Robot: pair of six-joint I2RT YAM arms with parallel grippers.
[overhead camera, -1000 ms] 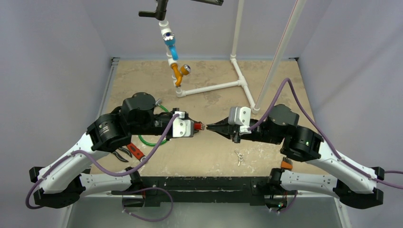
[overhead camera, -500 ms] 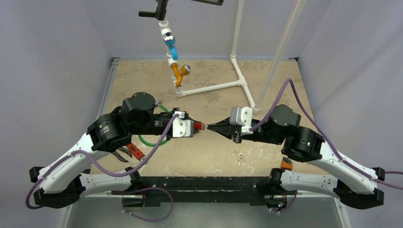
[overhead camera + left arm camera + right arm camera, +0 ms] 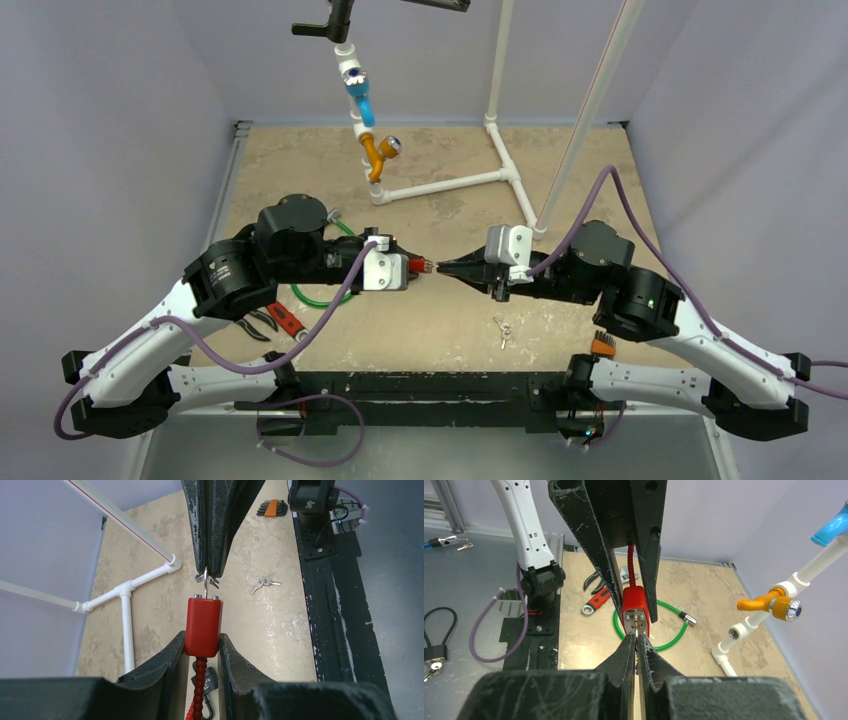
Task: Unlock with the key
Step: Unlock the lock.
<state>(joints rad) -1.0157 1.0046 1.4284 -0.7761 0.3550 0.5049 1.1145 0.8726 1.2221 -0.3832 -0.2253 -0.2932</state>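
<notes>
My left gripper (image 3: 201,647) is shut on a red padlock (image 3: 203,625) with a red beaded cable, held above the table; it shows in the top view (image 3: 414,266) and the right wrist view (image 3: 635,611). My right gripper (image 3: 637,641) is shut on a small silver key (image 3: 205,578), whose blade points into the keyway on the lock's metal face. In the top view the right gripper (image 3: 442,268) meets the left gripper (image 3: 404,267) tip to tip at mid-table.
A spare key bunch (image 3: 503,331) lies on the table near the right arm. A red-handled wrench, black-handled pliers and a green cable loop (image 3: 322,290) lie under the left arm. A white pipe frame (image 3: 455,183) with orange and blue taps stands at the back.
The right arm has shifted very slightly; the key stays at the padlock's face. The left arm has not moved.
</notes>
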